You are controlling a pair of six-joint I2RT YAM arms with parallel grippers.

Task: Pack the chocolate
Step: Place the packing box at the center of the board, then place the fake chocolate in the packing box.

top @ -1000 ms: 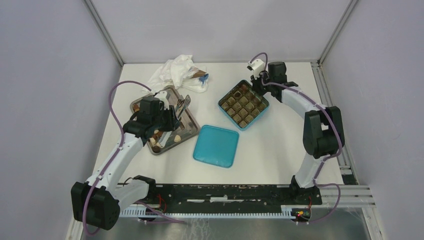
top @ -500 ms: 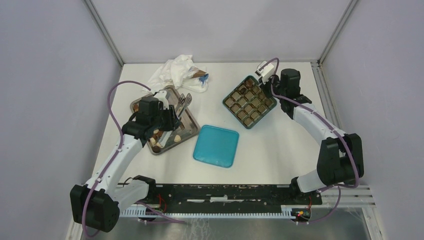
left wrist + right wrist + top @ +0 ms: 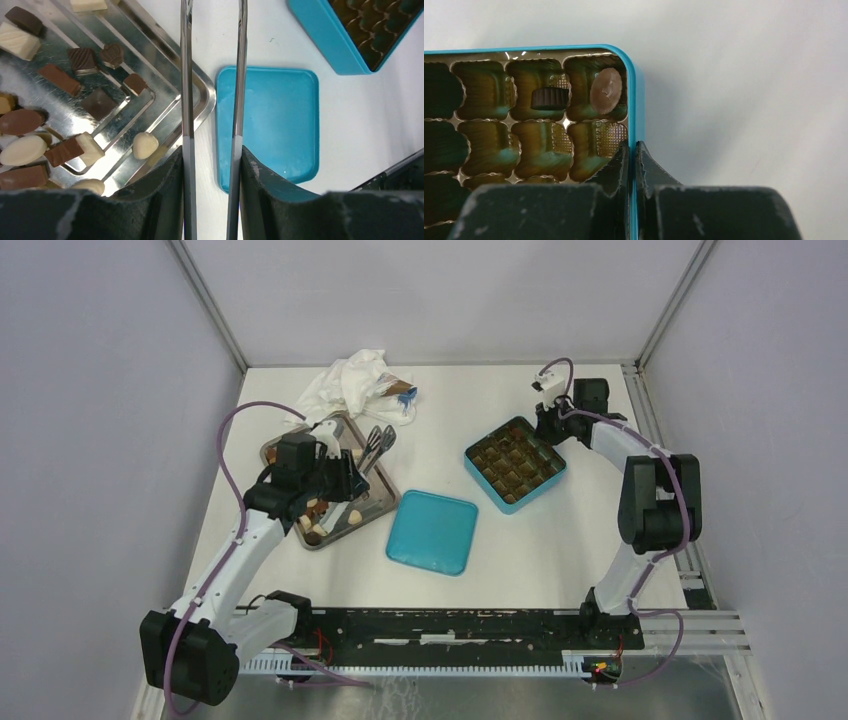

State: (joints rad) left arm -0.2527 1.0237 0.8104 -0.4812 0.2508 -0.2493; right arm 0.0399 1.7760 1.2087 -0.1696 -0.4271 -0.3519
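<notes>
Several chocolate pieces (image 3: 145,145), dark, mid-brown and cream, lie on a steel tray (image 3: 200,95) (image 3: 385,502). My left gripper (image 3: 211,155) (image 3: 335,475) is shut on metal tongs (image 3: 186,75) (image 3: 378,443). The tongs' arms stand apart over the tray's right edge, with nothing between them where they show. The teal box (image 3: 487,492) with its gold insert sits at the right. A mid-brown chocolate (image 3: 605,91) and a dark chocolate (image 3: 547,98) lie in its corner cells. My right gripper (image 3: 632,150) (image 3: 545,425) is shut on the box's wall (image 3: 633,90).
The teal lid (image 3: 432,532) (image 3: 275,120) lies flat between tray and box, near the front. A crumpled white cloth with wrappers (image 3: 355,385) sits behind the tray. Frame posts and walls border the table at the back and sides.
The right arm has dragged the teal box to the right and turned it, keeping its grip on the wall. The left gripper's tongs shifted slightly toward the back right.
</notes>
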